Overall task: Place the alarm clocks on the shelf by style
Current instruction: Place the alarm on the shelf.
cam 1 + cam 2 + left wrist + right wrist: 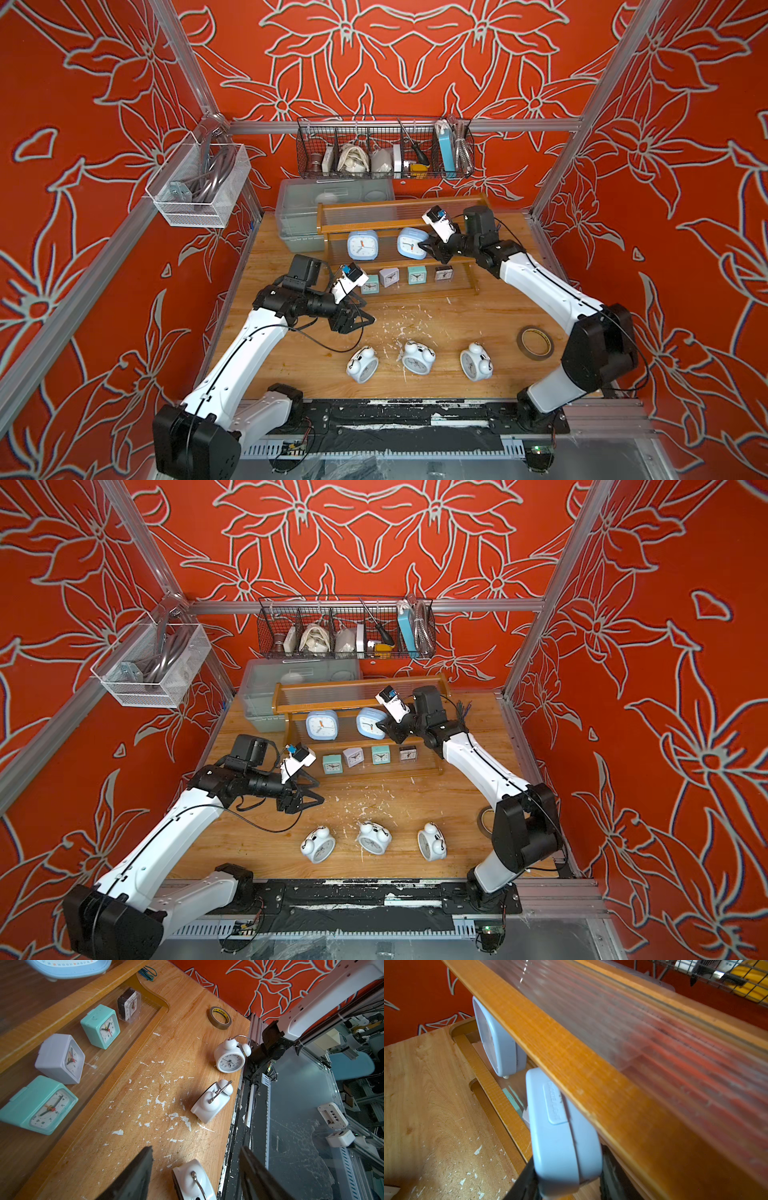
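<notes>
Shelf [357, 227] — light-blue clocks [363, 245] mid-tier, four tiny cubes [417, 275] below.

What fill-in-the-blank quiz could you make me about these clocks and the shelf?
The white round twin-bell clocks on the wooden table number ___.
The orange-brown wooden shelf holds ___ tiny cube clocks on its lowest tier.
The right arm's fingers grip a light-blue rounded-square clock at the ___ tier.
The left arm's fingers stand ___, holding nothing.
Missing: three; four; middle; open.

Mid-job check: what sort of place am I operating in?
Probably a staged robot test cell: aluminium frame, printed floral wall panels, and lab equipment visible outside it.
</notes>
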Controlling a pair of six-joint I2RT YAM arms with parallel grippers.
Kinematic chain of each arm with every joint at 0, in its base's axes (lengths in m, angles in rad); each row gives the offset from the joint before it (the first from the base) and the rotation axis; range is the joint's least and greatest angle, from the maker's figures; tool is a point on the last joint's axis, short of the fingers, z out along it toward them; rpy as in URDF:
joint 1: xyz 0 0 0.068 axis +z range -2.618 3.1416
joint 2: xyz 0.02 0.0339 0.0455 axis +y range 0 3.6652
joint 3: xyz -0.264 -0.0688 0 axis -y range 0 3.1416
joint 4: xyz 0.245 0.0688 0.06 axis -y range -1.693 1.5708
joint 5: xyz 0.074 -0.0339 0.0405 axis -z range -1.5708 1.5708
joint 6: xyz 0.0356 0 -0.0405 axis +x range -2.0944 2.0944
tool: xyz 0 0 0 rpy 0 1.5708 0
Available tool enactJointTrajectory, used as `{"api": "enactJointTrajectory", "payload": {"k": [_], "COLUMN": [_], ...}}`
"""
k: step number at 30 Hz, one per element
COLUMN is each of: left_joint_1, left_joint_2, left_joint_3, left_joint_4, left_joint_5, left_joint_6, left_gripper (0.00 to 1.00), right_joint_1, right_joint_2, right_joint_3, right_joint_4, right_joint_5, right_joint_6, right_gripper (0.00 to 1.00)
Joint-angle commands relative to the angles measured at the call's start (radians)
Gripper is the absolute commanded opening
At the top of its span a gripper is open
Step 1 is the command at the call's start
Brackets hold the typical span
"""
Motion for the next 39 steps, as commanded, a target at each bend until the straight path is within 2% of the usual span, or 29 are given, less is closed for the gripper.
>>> {"api": "enactJointTrajectory", "payload": {"k": [1, 18, 22, 31, 39], "left_joint_1": [0.009, 0.012, 0.013, 0.016, 0.018], "left_joint_2": [-0.013, -0.01, -0.009, -0.01, -0.014], "left_joint_3": [-0.009, -0.017, -0.016, -0.016, -0.019], "left_joint_4": [0.001, 0.001, 0.001, 0.001, 0.001], "left_joint_5": [0.02, 0.023, 0.023, 0.021, 0.021], "left_joint_6": [-0.004, 0.0, 0.001, 0.001, 0.003], "left_gripper": [0.67, 0.66, 0.66, 0.66, 0.66], "right_joint_1": [-0.006, -0.004, -0.004, -0.004, -0.004], "right_joint_2": [0.011, 0.054, 0.058, 0.036, 0.019], "right_joint_3": [0.039, 0.043, 0.045, 0.042, 0.04], "right_joint_4": [0.038, 0.043, 0.038, 0.024, 0.009], "right_joint_5": [0.01, 0.037, 0.052, 0.078, 0.096], "right_joint_6": [0.007, -0.001, -0.001, 0.008, 0.019], "right_gripper": [0.28, 0.34, 0.39, 0.56, 0.61]}}
